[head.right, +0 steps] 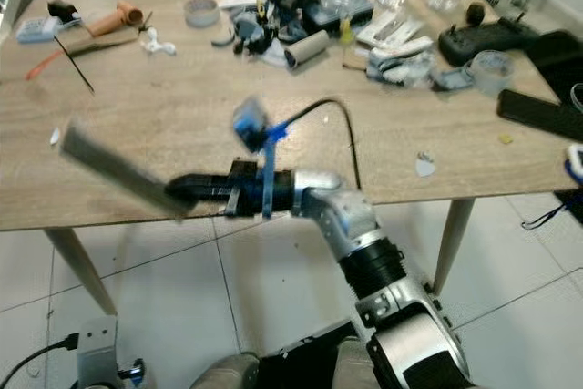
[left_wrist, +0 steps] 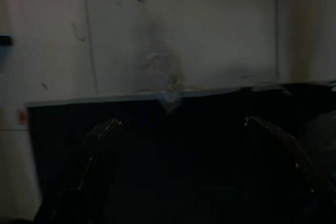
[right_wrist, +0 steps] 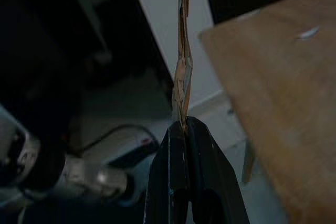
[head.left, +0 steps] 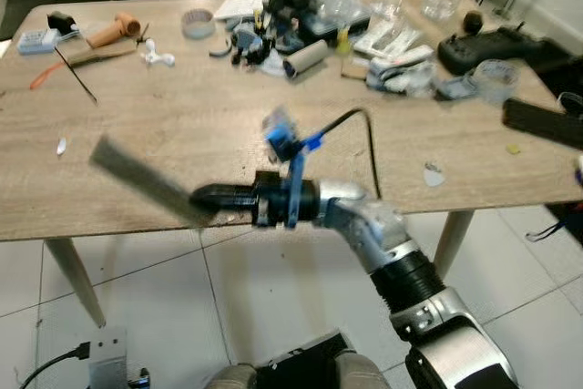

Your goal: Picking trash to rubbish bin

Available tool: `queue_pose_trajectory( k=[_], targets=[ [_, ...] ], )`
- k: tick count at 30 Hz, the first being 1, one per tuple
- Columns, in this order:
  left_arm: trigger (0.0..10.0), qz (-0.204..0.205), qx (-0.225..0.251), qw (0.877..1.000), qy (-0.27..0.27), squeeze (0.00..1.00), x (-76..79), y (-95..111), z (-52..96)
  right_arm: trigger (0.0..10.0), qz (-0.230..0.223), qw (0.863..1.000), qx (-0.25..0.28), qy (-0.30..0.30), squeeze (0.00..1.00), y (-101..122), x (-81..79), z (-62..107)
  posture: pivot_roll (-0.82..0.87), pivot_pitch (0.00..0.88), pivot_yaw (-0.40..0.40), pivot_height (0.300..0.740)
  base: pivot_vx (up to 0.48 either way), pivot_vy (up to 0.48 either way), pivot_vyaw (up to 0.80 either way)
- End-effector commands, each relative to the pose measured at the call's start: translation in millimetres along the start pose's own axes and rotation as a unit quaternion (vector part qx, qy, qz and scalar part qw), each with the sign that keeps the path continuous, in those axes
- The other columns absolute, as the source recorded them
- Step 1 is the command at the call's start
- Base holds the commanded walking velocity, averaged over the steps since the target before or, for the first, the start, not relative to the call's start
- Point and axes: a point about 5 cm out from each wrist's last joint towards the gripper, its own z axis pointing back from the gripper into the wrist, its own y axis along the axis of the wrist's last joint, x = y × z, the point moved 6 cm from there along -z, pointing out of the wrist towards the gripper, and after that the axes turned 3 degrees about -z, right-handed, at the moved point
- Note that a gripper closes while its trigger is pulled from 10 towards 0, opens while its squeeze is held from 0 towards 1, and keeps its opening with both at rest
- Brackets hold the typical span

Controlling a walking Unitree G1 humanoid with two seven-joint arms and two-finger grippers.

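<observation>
A flat grey-brown strip of cardboard is pinched in my right gripper, whose fingers are shut on its end. The strip is blurred and sticks out to the left over the table's near edge. In the right wrist view the cardboard strip shows edge-on, rising from the shut fingertips. In the left wrist view my left gripper hangs in the dark with its two fingers spread apart and nothing between them.
The wooden table carries clutter along its far side: a cardboard tube, a tape roll, plastic wrappers, a black controller and bottles. My left arm's wrist camera and its mount are held above the white tiled floor at lower left.
</observation>
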Motion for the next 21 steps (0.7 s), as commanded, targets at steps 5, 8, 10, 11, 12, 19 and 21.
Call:
queue_pose_trajectory(
  k=[5,8,10,11,12,19,21],
  targets=[
    [10.0,0.052,-0.017,0.998,-0.006,0.00,-2.7,-6.8,0.1,10.0,0.016,0.997,-0.080,-0.004,0.00,-30.1,-2.1,-0.9,0.01,0.025,0.004,0.740,0.000,0.000,0.00],
    [10.0,0.103,-0.013,0.993,-0.057,0.00,20.2,-2.1,1.4,10.0,0.029,0.990,-0.133,-0.031,0.00,-54.9,6.1,4.3,0.01,0.022,0.000,0.740,0.000,0.000,0.00],
    [10.0,0.098,-0.015,0.992,-0.073,0.00,30.4,-1.9,2.7,10.0,0.035,0.986,-0.153,-0.063,0.00,-66.3,16.4,5.5,0.01,0.021,0.001,0.740,0.000,0.000,0.00],
    [10.0,0.098,-0.015,0.992,-0.073,0.00,30.4,-1.9,2.7,10.0,0.035,0.986,-0.153,-0.063,0.00,-66.3,16.4,5.5,0.01,0.021,0.001,0.740,0.000,0.000,0.00],
    [10.0,0.093,-0.017,0.992,-0.077,0.00,34.4,-2.3,3.3,10.0,0.037,0.984,-0.159,-0.072,0.00,-70.4,19.4,5.5,0.01,0.019,0.001,0.740,0.000,0.000,0.00],
    [10.0,0.046,-0.037,0.993,-0.103,0.00,52.5,-13.0,8.3,10.0,0.041,0.957,-0.233,-0.170,0.00,-112.2,45.4,20.7,0.01,0.023,-0.001,0.740,-0.213,0.000,0.00],
    [10.0,0.046,-0.037,0.993,-0.103,0.00,52.5,-13.0,8.3,10.0,0.041,0.957,-0.233,-0.170,0.00,-112.2,45.4,20.7,0.01,0.023,-0.001,0.740,-0.319,0.000,0.00]
  ],
)
